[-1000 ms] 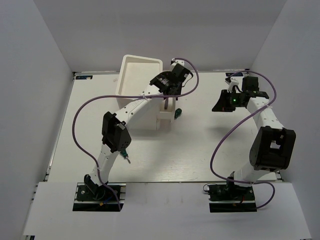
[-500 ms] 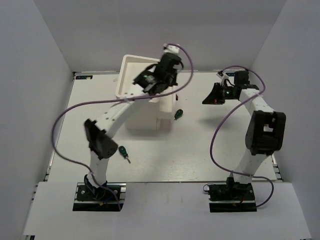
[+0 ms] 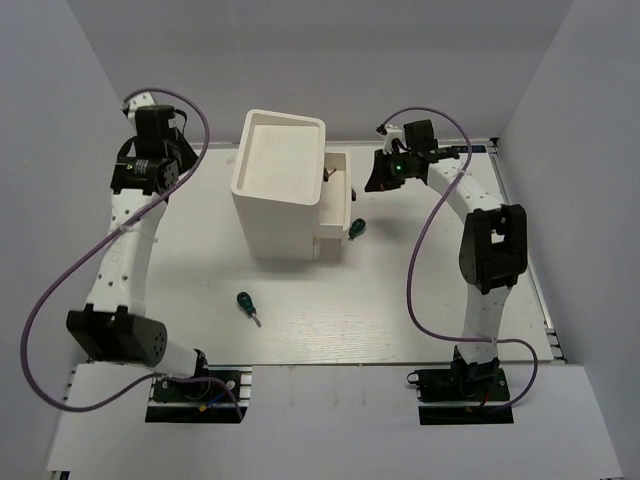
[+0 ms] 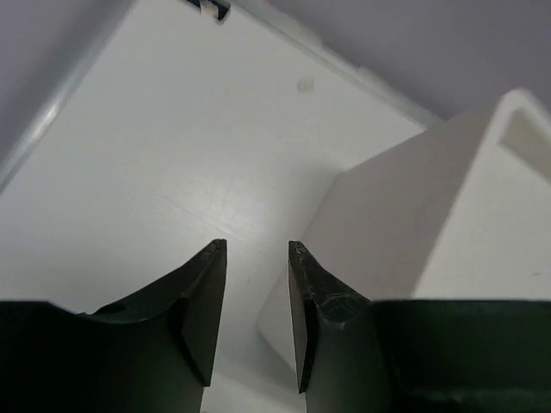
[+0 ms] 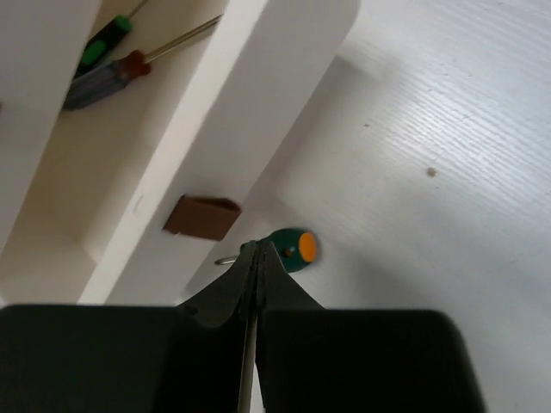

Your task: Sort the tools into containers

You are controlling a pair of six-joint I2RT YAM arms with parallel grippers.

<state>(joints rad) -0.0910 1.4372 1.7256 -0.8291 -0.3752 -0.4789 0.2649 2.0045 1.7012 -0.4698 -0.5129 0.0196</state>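
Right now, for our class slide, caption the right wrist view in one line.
Shut right gripper points toward a green screwdriver on the table beside an open drawer holding two screwdrivers.

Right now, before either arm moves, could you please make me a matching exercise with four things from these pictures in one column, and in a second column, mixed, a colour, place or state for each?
Column one
1. left end effector
2. right end effector
3. drawer knob
4. blue-handled screwdriver

Column two
A. brown
B. lying inside the open drawer
C. fingers shut together
D. fingers apart, nothing between them

Right pairs: 1-D, 2-C, 3-A, 4-B
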